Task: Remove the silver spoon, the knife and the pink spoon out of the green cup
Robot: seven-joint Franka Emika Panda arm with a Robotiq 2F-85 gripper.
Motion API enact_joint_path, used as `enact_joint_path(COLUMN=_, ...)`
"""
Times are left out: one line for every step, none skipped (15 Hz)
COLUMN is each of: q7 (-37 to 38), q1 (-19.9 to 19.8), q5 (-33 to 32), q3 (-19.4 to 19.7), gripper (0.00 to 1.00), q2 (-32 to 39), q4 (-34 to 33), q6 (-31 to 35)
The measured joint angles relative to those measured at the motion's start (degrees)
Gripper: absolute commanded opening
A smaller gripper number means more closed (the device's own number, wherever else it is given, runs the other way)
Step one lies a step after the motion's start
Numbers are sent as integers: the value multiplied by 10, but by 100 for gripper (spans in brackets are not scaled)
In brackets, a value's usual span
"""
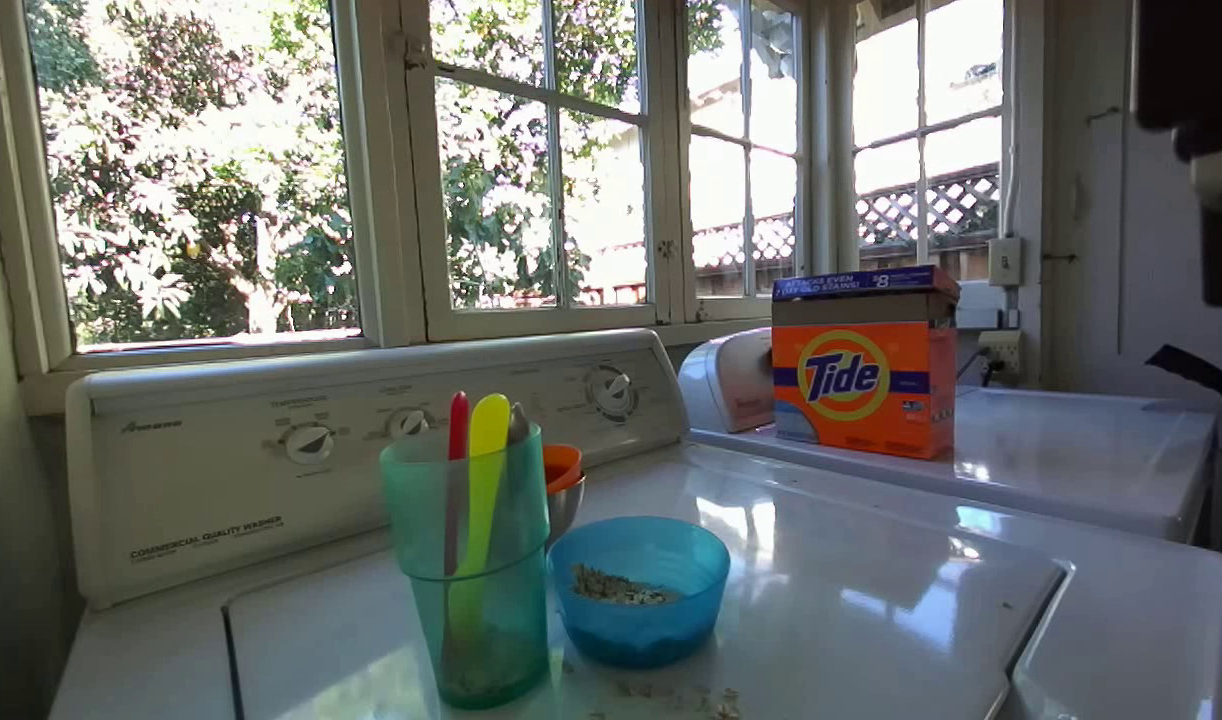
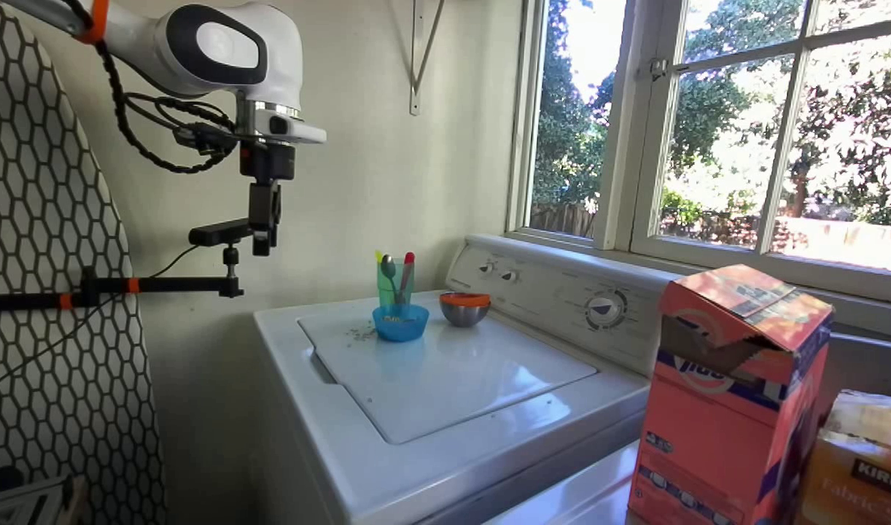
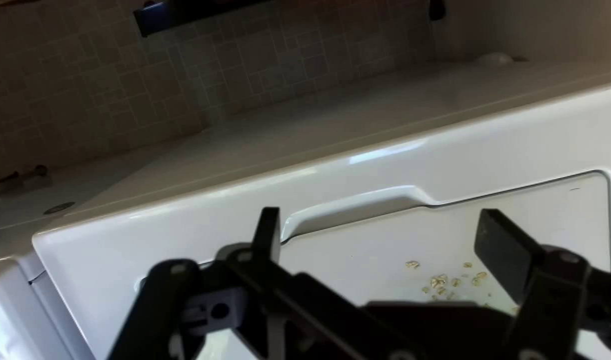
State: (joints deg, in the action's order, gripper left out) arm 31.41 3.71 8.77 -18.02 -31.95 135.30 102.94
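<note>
— What stands at the left?
— In an exterior view, a hexagon-patterned panel (image 2: 52,219), with the robot arm (image 2: 234,51) in front of it. The claw (image 2: 265,246) points down, well apart from the green cup (image 2: 385,295).
— And the claw, is it grasping?
— It is released: in the wrist view its two fingers (image 3: 503,252) stand wide apart.
— Moving right, then?
— The white washer (image 2: 438,386). Pale flakes (image 2: 359,334) lie scattered on top of it, and to their right stands the cup, upright.
— Where are the utensils?
— All three are in the cup. From left to right: the knife (image 2: 378,256), its yellow-green end over the rim; the silver spoon (image 2: 388,265), bowl end up; the pink spoon (image 2: 409,258), leaning right.
— What is near the cup?
— The blue bowl (image 2: 402,332), in front of it, holding more flakes. Whether the two touch, I cannot tell.
— Further right?
— A metal bowl (image 2: 465,315) with an orange bowl (image 2: 465,298) inside, both near the washer's control panel (image 2: 555,292).
— And at the far end?
— A Tide box (image 2: 708,437), then a yellowish box (image 2: 846,467), partly out of view.
</note>
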Motion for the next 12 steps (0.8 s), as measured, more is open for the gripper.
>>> enact_joint_path(q7=0, q1=0, q5=0, q3=0, gripper=100, q2=0, q4=0, q6=0)
enact_joint_path(q7=0, q1=0, q5=0, q3=0, gripper=100, q2=0, q4=0, q6=0)
enact_joint_path(q7=0, q1=0, q5=0, q3=0, gripper=100, q2=0, q4=0, q6=0)
enact_joint_path(q7=0, q1=0, q5=0, q3=0, gripper=100, q2=0, q4=0, q6=0)
enact_joint_path(q7=0, q1=0, q5=0, q3=0, gripper=100, q2=0, q4=0, q6=0)
enact_joint_path(q7=0, q1=0, q5=0, q3=0, gripper=100, q2=0, q4=0, q6=0)
enact_joint_path(q7=0, q1=0, q5=0, q3=0, gripper=100, q2=0, q4=0, q6=0)
enact_joint_path(q7=0, q1=0, q5=0, q3=0, gripper=100, q2=0, q4=0, q6=0)
enact_joint_path(q7=0, q1=0, q5=0, q3=1, gripper=100, q2=0, q4=0, q6=3)
enact_joint_path(q7=4, q1=0, q5=2, q3=1, gripper=100, q2=0, q4=0, q6=13)
enact_joint_path(q7=13, q1=0, q5=3, q3=1, gripper=100, q2=2, q4=-1, q6=31)
enact_joint_path(q7=21, q1=0, q5=3, q3=1, gripper=100, q2=6, q4=-3, q6=54)
